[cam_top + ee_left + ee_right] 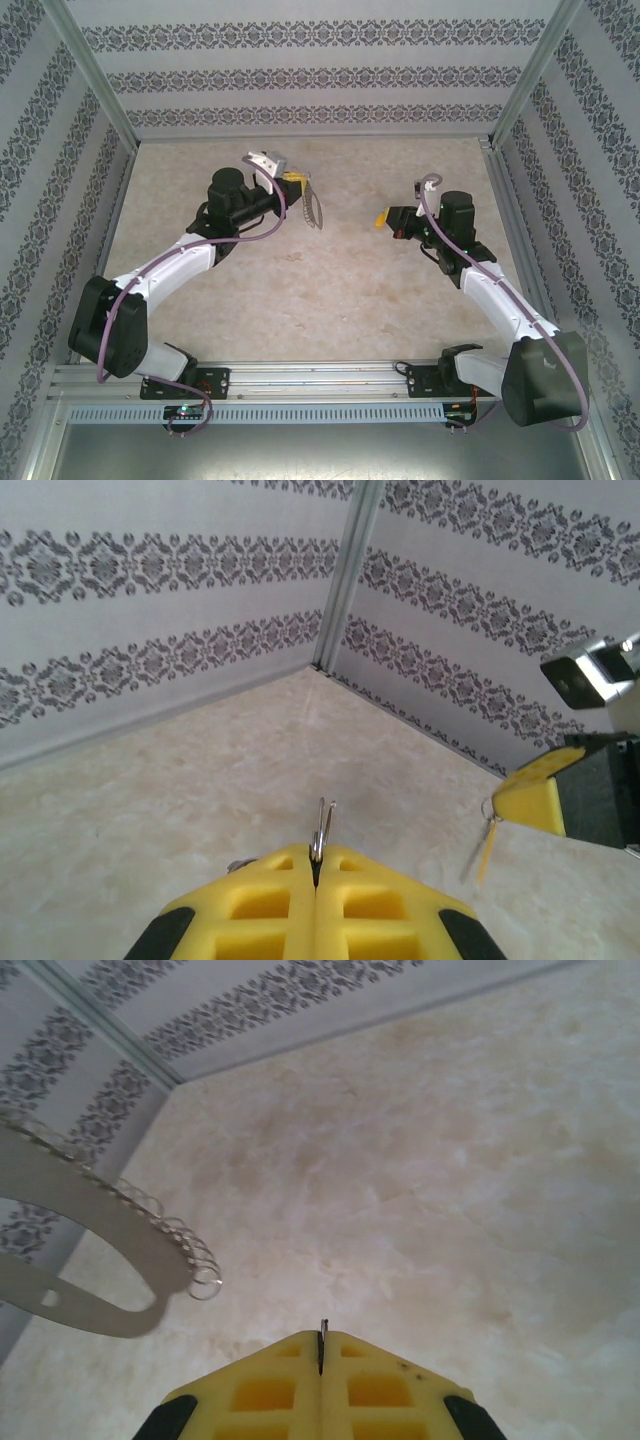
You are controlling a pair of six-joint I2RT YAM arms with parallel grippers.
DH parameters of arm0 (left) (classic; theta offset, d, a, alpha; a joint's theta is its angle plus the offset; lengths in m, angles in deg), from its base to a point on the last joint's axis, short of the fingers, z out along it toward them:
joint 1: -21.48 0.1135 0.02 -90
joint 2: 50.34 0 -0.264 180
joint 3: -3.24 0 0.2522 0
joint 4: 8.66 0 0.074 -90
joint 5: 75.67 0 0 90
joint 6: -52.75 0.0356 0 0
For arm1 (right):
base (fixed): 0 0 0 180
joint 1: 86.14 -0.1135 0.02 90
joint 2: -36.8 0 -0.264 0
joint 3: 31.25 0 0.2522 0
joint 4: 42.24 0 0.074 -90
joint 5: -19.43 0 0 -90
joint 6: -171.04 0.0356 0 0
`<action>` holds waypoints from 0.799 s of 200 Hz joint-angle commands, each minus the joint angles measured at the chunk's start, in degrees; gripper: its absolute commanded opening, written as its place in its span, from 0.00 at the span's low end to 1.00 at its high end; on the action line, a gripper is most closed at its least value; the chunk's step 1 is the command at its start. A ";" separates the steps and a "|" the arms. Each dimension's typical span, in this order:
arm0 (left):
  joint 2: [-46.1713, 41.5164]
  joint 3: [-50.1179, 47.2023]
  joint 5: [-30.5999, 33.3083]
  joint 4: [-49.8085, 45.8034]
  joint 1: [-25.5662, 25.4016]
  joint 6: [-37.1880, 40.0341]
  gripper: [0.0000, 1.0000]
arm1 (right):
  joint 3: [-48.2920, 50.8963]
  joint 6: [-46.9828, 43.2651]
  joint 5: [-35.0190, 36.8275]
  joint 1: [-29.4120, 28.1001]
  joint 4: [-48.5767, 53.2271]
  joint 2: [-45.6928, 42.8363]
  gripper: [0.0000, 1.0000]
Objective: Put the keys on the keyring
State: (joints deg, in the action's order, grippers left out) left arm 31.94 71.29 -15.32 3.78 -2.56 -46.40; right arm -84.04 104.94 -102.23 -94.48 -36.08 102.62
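My left gripper (293, 180) is raised over the far middle of the table, shut on the keyring (323, 825). The grey metal loop stands edge-on out of the yellow fingertips (290, 880). Its chain of little silvery rings (316, 210) hangs below, and it crosses the left of the right wrist view (165, 1222). My right gripper (381, 220) faces it from the right, a short gap away, shut on the key. A thin dark sliver (323, 1330) pokes from its tips. In the left wrist view the yellow key (486, 848) dangles under the right gripper's finger (530, 790).
Patterned walls with metal corner posts (520, 75) close in the beige table (330, 300) on three sides. A metal rail (320, 380) carrying both arm bases runs along the near edge. Purple cables loop along both arms.
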 commanded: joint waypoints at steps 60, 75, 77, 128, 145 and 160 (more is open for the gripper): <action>-2.53 -2.89 -11.42 -1.46 -3.76 9.77 0.00 | 4.62 1.45 -14.67 0.93 -16.67 -0.92 0.00; -1.85 -2.45 -15.38 -0.79 -3.82 9.78 0.00 | 5.61 1.93 -14.78 0.87 -18.22 -1.74 0.00; -1.75 -2.28 -15.82 -0.73 -3.78 9.72 0.00 | 5.80 2.05 -14.71 0.80 -18.41 -1.88 0.00; 2.21 2.15 -23.42 -2.73 -4.05 7.90 0.00 | 8.93 1.88 -11.43 -1.21 -19.57 -7.65 0.00; 2.45 2.67 -22.72 -3.59 -4.68 9.04 0.00 | 9.29 1.30 -10.70 -2.17 -19.08 -9.60 0.00; 2.30 2.92 -20.44 -4.93 -5.30 10.79 0.00 | 9.23 1.06 -10.67 -2.79 -19.17 -10.62 0.00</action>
State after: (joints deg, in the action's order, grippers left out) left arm 34.35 71.90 -34.97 0.65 -6.23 -38.57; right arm -75.47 106.76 -113.49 -96.14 -52.36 94.16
